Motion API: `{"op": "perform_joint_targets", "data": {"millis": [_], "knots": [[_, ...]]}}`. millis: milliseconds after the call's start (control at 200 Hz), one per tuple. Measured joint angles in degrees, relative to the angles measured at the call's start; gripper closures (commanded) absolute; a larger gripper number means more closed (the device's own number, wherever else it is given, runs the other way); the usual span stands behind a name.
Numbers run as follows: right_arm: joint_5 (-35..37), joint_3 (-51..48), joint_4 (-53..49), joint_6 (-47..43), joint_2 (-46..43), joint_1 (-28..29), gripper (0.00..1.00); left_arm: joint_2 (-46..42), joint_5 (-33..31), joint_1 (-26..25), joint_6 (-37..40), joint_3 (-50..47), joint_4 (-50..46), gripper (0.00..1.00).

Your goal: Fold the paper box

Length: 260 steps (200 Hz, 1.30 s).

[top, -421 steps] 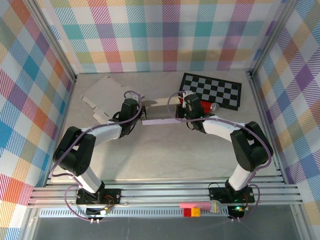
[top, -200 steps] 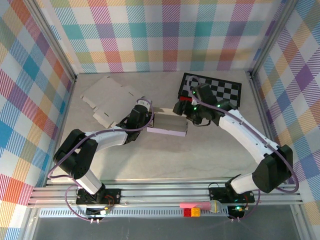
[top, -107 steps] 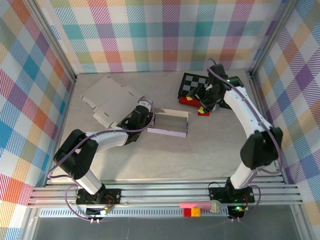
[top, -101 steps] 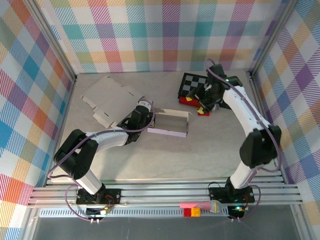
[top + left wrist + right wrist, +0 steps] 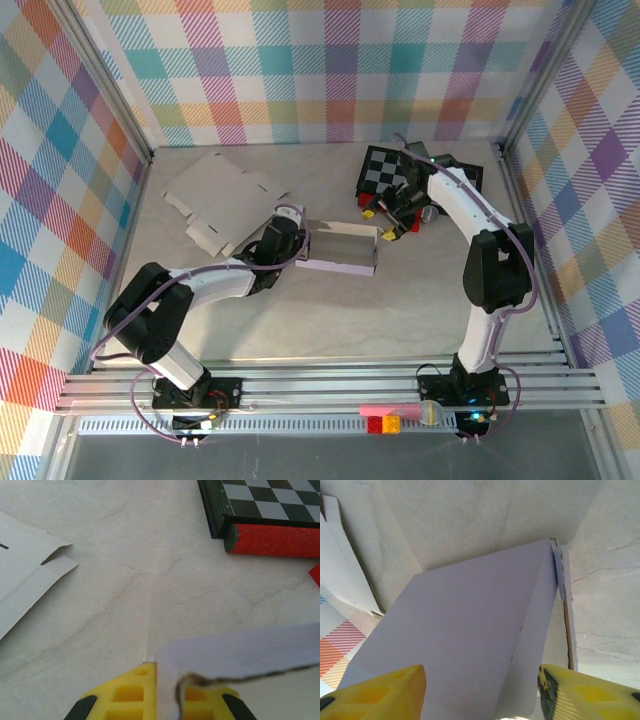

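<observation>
From above, your right arm [image 5: 460, 205] covers part of the chessboard [image 5: 385, 168], and the small pieces beside it are too cluttered to name. The paper box [image 5: 340, 250] sits in the middle of the table [image 5: 300, 310]. Your left gripper [image 5: 162, 692] is clamped on its left wall. Your right gripper [image 5: 480, 682] is released, fingers wide at the box's right end. I cannot tell whether they touch it.

You get one overhead view and two wrist close-ups.
Your top camera looks down from behind the arm bases [image 5: 190, 390]; the left wrist looks low toward the checkerboard [image 5: 270, 497]; the right wrist sits close to the paper box [image 5: 470, 625], which all three share.
</observation>
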Motion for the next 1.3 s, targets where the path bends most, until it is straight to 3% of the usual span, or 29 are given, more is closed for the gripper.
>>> {"op": "perform_joint_targets", "data": {"millis": [540,1115,1190,1300], "knots": [[-1.29,-18.58,8.85,1.16,-5.95,6.16,0.49,-3.76,-0.02,-4.61,-12.81,-8.33,-9.68,0.63],[0.44,-20.70,11.61,2.01,-6.47,7.21,0.62,-24.92,3.74,-6.47,-22.99,-12.11,-24.24,0.43],[0.44,-20.65,11.58,1.99,-6.45,7.21,0.63,-28.11,4.68,-6.47,-24.39,-12.07,-27.80,0.43],[0.72,-20.24,11.43,1.95,-6.45,7.21,0.63,-33.57,4.52,-6.51,-26.77,-9.38,-36.59,0.35]]}}
